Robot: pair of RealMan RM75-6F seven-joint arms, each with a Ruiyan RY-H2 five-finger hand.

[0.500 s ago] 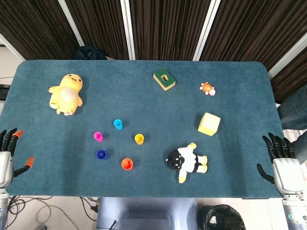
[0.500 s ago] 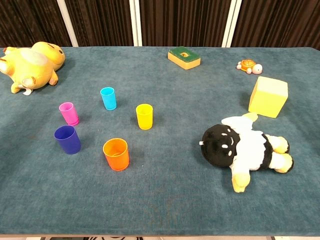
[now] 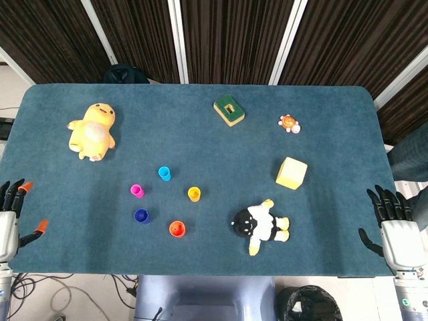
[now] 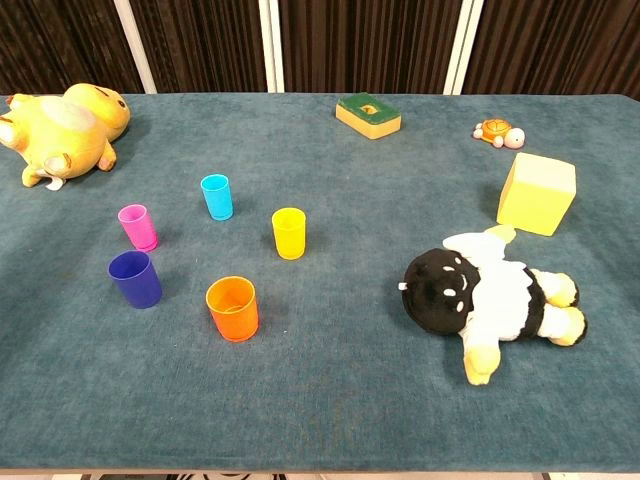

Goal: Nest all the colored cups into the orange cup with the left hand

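Several cups stand upright and apart on the blue table: an orange cup [image 3: 176, 229] [image 4: 232, 308] nearest the front, a dark blue cup [image 3: 141, 216] [image 4: 135, 279], a pink cup [image 3: 136, 191] [image 4: 137, 227], a light blue cup [image 3: 164, 174] [image 4: 217, 196] and a yellow cup [image 3: 194, 194] [image 4: 289, 232]. My left hand [image 3: 9, 214] hangs off the table's left edge, fingers spread, holding nothing. My right hand [image 3: 393, 223] is off the right edge, fingers apart and empty. Neither hand shows in the chest view.
A yellow duck plush [image 3: 92, 131] [image 4: 62, 122] lies at the back left. A black-and-white plush [image 3: 259, 225] [image 4: 484, 298] lies right of the cups. A yellow block [image 3: 291, 173] [image 4: 537, 193], a green sponge [image 3: 229, 110] [image 4: 367, 114] and a small turtle toy [image 3: 289, 123] [image 4: 496, 131] sit further back.
My left hand has not shifted. Nothing else has moved.
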